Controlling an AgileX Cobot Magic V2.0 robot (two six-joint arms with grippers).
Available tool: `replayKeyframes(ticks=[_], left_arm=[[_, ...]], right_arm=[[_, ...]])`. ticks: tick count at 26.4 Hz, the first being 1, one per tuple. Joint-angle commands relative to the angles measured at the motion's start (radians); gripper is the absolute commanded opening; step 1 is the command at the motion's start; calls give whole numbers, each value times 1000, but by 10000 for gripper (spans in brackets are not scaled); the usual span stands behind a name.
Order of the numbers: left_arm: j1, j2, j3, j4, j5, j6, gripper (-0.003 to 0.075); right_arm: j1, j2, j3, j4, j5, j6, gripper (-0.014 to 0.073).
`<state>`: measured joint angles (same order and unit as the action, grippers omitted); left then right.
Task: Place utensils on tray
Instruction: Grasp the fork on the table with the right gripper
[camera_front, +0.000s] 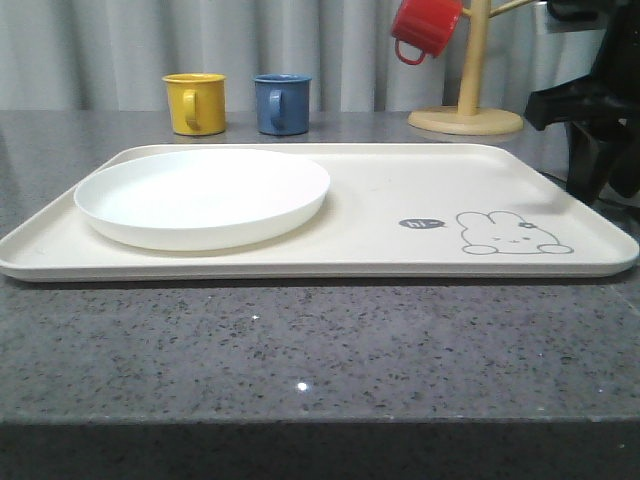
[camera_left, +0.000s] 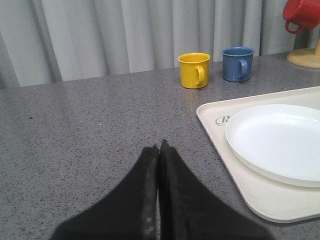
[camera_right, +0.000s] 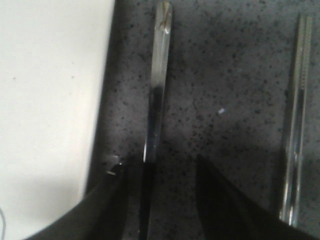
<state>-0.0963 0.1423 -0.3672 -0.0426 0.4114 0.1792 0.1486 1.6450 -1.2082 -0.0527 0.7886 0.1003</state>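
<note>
On the grey speckled counter (camera_front: 300, 350) lies the cream tray (camera_front: 400, 200), holding a round white plate (camera_front: 200, 195) on its nine o'clock half; the plate has nothing in it. Toward four o'clock the tray bears a grey rabbit drawing (camera_front: 508, 233) and a small dark speech bubble (camera_front: 419, 223), its lettering too small to read. At twelve o'clock beyond the tray stand a yellow mug (camera_front: 194, 103) and a blue mug (camera_front: 281, 103); a red mug (camera_front: 424, 27) hangs on a wooden stand (camera_front: 468, 105) toward one o'clock. The left gripper (camera_left: 159, 148) hovers over bare counter, fingertips pressed together. The right gripper (camera_right: 157, 165) has its jaws apart astride a slim silver utensil handle (camera_right: 157, 85) lying on the counter just beside the tray's edge; flat chopsticks (camera_right: 296, 115) lie nearby.
</note>
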Motion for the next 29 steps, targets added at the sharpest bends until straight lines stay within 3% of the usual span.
replayKeyframes(ticks=[1, 9, 13, 19, 22, 29], left_arm=[[2, 11, -27, -11, -85, -12, -18], [2, 11, -27, -11, -85, -12, -18], [2, 11, -27, -11, -85, -12, -18], [2, 11, -27, -11, -85, -12, -18], [2, 11, -27, -11, -85, -12, -18], [2, 11, -27, -11, -85, -12, -18]], right_arm=[[3, -31, -33, -1, -33, -8, 239], [1, -32, -33, 7, -21, -8, -17], [1, -62, -46, -5, 8, -5, -15], [27, -113, -151, -79, 204, 120, -15], [87, -109, -217, -86, 277, 159, -15], [276, -46, -331, -85, 287, 306, -15]])
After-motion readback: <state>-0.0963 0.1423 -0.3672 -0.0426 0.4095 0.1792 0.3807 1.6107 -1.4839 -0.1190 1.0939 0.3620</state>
